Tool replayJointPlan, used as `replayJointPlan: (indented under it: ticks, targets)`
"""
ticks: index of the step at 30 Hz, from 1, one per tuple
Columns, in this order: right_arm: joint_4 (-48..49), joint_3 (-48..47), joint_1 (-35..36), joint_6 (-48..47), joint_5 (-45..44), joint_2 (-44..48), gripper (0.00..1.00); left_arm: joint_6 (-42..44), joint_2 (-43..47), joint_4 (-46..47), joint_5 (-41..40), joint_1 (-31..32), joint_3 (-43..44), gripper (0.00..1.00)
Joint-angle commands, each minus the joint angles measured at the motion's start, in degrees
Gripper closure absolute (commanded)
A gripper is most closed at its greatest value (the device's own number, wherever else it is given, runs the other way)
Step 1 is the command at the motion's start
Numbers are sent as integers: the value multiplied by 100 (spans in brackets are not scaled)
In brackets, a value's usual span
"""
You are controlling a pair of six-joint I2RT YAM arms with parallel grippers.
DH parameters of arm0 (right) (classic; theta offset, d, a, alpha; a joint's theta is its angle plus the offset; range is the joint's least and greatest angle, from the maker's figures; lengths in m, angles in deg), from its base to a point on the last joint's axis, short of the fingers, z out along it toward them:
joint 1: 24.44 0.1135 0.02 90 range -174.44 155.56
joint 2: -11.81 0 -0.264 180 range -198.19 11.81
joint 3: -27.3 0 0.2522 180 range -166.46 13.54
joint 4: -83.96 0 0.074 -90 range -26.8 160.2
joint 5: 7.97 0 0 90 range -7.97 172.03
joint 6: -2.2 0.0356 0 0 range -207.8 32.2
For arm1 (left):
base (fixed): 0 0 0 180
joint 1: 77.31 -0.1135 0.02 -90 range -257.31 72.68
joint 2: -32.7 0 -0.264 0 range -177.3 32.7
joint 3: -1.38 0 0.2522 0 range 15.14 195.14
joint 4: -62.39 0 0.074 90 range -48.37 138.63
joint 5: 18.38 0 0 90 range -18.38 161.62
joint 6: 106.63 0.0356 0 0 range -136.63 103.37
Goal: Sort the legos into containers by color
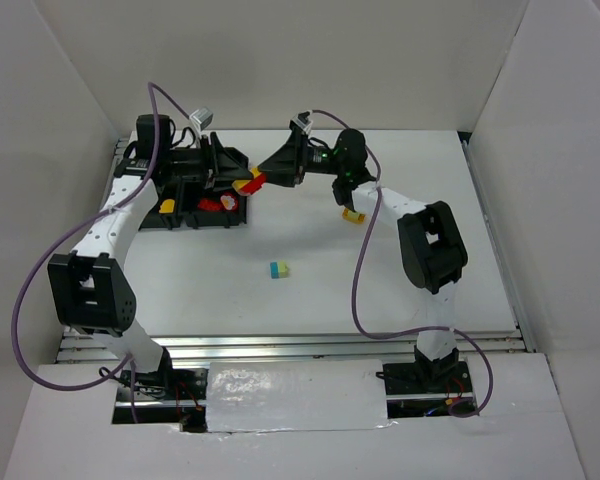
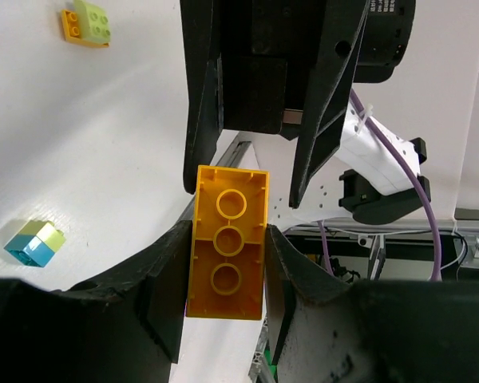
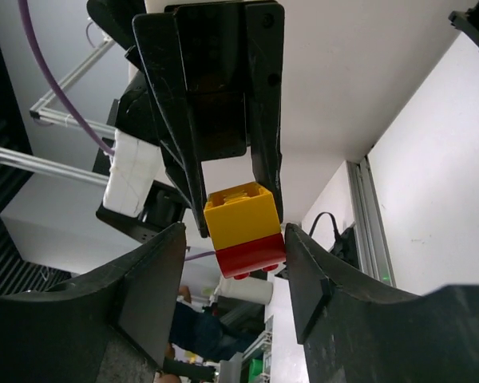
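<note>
Over at the far-left corner of the table [image 1: 210,290] sat the black tray [image 1: 195,224]. A yellow lego [image 1: 166,207] lay at its left side and red legos [image 1: 216,204] toward its right. The arm above covered much of the tray, but the near compartments they lay in could be seen.

The left gripper [image 2: 227,239] hung above the tray's right edge, clamped on a yellow-and-red lego [image 3: 243,227]. Its two fingers pressed the long sides of the yellow part, whose hollow underside faced the left wrist camera. That lego was held in the air between the two grippers, which met nose to nose.

The right gripper [image 3: 233,239] faced it from the right, its jaws narrowed around the red part. One finger [image 3: 319,279] stood against the red side, while a slim gap showed at the other, so the jaws were not clamped on it.

Farther right, near the middle of the table, a teal-and-lime lego [image 1: 279,269] lay alone. A yellow-and-lime lego [image 1: 354,216] lay beyond it toward the far edge, beneath the right arm, well apart from the tray.
</note>
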Motion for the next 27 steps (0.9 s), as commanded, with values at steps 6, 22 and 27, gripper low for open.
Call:
replayJointPlan:
  ticks: [6, 22, 27]
  targets:
    - [1605, 125, 98, 755, 229, 69, 42, -167, 138, 401, 92, -54, 58, 100]
    - [1791, 116, 212, 703, 387, 52, 55, -352, 226, 358, -286, -239, -22, 100]
    - [1738, 63, 265, 668, 414, 25, 86, -325, 226, 314, -339, -239, -22, 100]
